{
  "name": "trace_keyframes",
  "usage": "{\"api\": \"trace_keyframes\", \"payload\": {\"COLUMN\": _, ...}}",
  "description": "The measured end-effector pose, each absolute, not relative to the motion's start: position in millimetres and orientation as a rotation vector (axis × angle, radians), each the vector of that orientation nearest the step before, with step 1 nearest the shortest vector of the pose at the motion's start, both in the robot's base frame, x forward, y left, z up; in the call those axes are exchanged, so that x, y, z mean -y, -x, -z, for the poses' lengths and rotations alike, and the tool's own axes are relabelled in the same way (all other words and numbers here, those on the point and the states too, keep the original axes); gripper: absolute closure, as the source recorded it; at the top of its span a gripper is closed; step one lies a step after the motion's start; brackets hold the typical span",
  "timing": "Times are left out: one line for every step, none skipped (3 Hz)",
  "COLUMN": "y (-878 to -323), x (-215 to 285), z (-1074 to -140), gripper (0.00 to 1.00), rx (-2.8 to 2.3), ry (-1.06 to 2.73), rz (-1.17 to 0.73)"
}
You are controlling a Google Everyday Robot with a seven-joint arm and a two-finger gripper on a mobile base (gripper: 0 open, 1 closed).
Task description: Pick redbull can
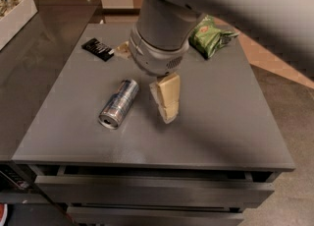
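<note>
The redbull can (118,103) lies on its side on the grey table top (216,122), left of the middle. Its shiny silver end points toward the front left. My gripper (166,103) hangs from the big grey wrist (157,48) just to the right of the can, a little above the table and apart from the can. It holds nothing that I can see.
A green crinkled snack bag (211,37) lies at the back right. A flat black packet (98,49) lies at the back left, with my gripper's other tan finger showing beside it. A dark counter (29,72) with a white bin (17,18) adjoins the left. Drawers (147,185) sit under the front edge.
</note>
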State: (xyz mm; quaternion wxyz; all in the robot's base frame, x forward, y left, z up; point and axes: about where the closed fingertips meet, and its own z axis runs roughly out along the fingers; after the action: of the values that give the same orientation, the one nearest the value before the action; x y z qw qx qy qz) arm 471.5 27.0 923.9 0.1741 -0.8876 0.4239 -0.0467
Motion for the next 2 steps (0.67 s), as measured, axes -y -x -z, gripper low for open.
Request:
{"api": "trace_keyframes", "payload": {"y": -468, "x": -63, "z": -908, "gripper": 0.00, "rx": -1.018, "ry": 2.668, "rz": 0.151}}
{"api": "trace_keyframes", "payload": {"y": -466, "x": -89, "z": -889, "gripper": 0.00, "rx": -0.878, "ry": 2.807, "rz": 0.167}}
